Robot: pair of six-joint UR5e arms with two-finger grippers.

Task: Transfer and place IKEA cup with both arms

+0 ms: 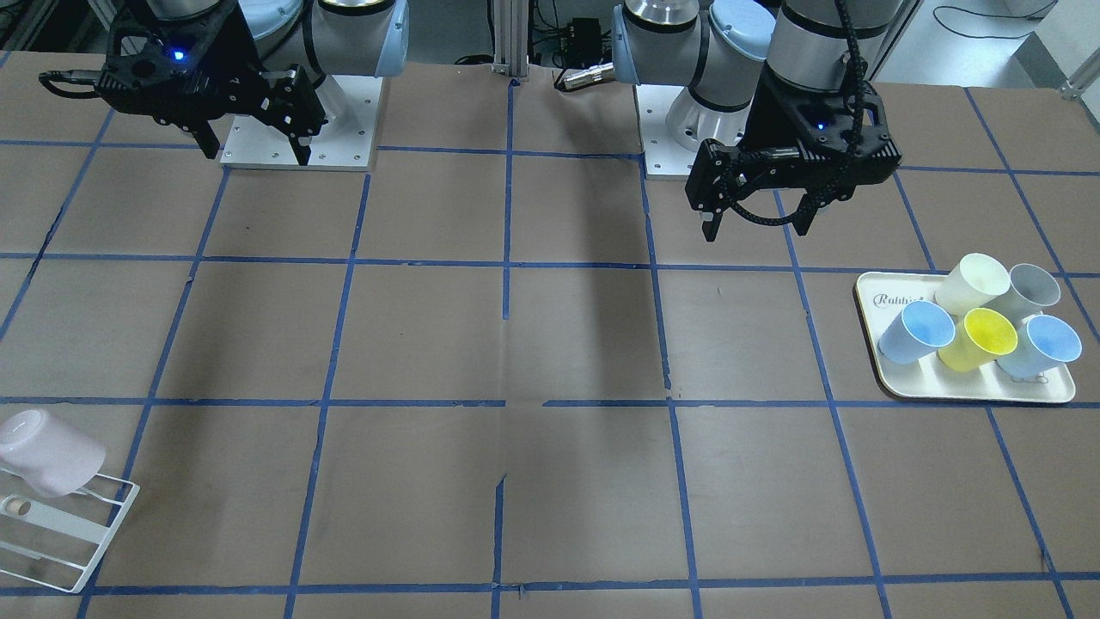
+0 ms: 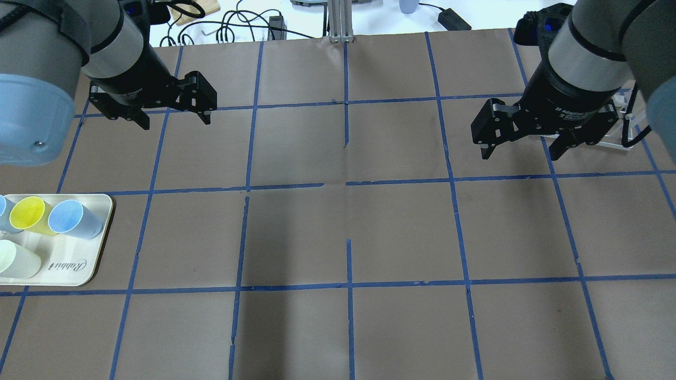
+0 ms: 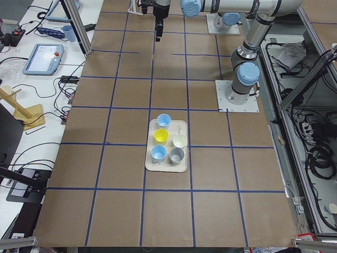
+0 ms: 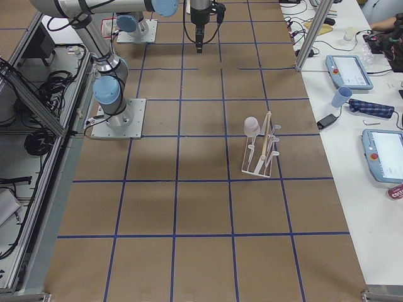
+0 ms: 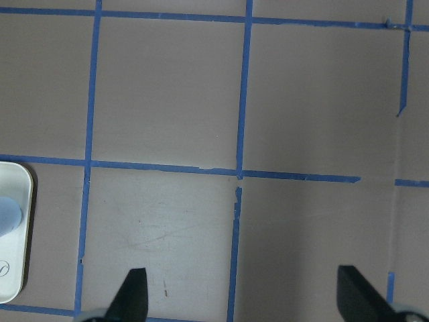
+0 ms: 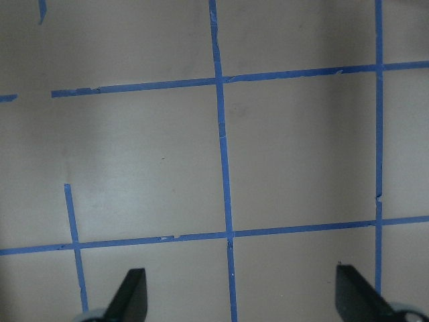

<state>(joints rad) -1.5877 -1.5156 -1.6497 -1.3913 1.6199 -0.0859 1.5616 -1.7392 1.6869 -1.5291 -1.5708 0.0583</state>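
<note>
The pale pink IKEA cup [image 1: 47,451] rests tilted on a white wire rack [image 1: 64,537] at the table's edge on my right side. It also shows in the exterior right view [image 4: 252,127]. In the overhead view my right arm hides it. My right gripper [image 1: 256,156] is open and empty, hanging above the table well short of the rack; it also shows in the overhead view [image 2: 519,157]. My left gripper [image 1: 758,230] is open and empty above the table, also seen overhead [image 2: 175,124]. Both wrist views show open fingers over bare table.
A cream tray [image 1: 885,378] on my left side holds two light blue cups [image 1: 918,331], a yellow one [image 1: 980,337], a cream one [image 1: 971,284] and a grey one [image 1: 1029,291]. The tray's edge shows in the left wrist view [image 5: 17,268]. Blue tape lines grid the brown table.
</note>
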